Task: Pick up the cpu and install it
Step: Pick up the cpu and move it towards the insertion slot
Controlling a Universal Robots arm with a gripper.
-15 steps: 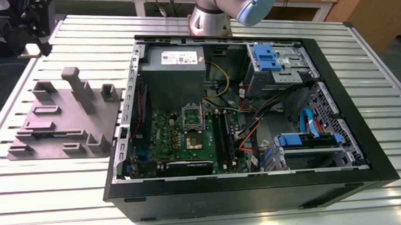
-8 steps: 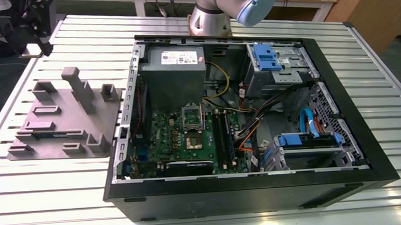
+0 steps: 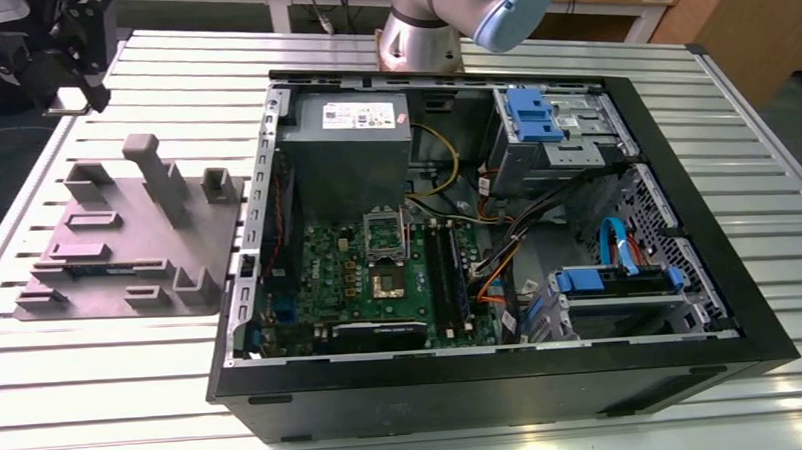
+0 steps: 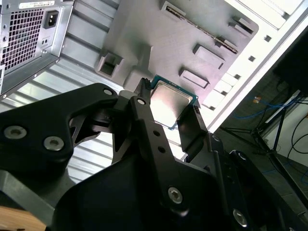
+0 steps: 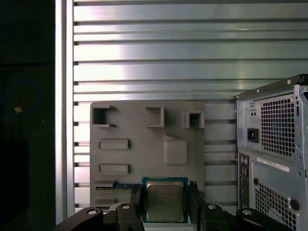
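The cpu [image 5: 165, 201] [image 4: 171, 103] is pinched by two opposite edges between the gripper's [image 5: 164, 188] [image 4: 169, 98] black fingers [image 5: 135, 204] [image 4: 144, 115], silver top facing both wrist cameras. The jaws are drawn in tight against it, with no gap showing on either side. In the first wrist view it sits in front of the grey moulded tray [image 5: 144, 144] [image 4: 159, 43] [image 3: 175, 243], over the tray's edge, and looks lifted clear of the tray (contact underneath cannot be judged). A green-edged strip [image 5: 113, 185] lies in a tray slot just beside the chip. The tray's upright posts [image 3: 152, 174] and square pockets stand further in.

The tray rests on a slatted metal table [image 5: 144, 48] [image 3: 113, 375]. Just beside the tray stands the open computer case [image 3: 514, 381] [image 5: 274, 144] [image 4: 29, 33], with a clear gap of slatted table between them. Within the case, the motherboard socket [image 3: 386, 276] lies uncovered. Orange and yellow cables run on the socket's side away from the tray. Beyond the case from the tray's corner rises the arm [image 3: 428, 29].
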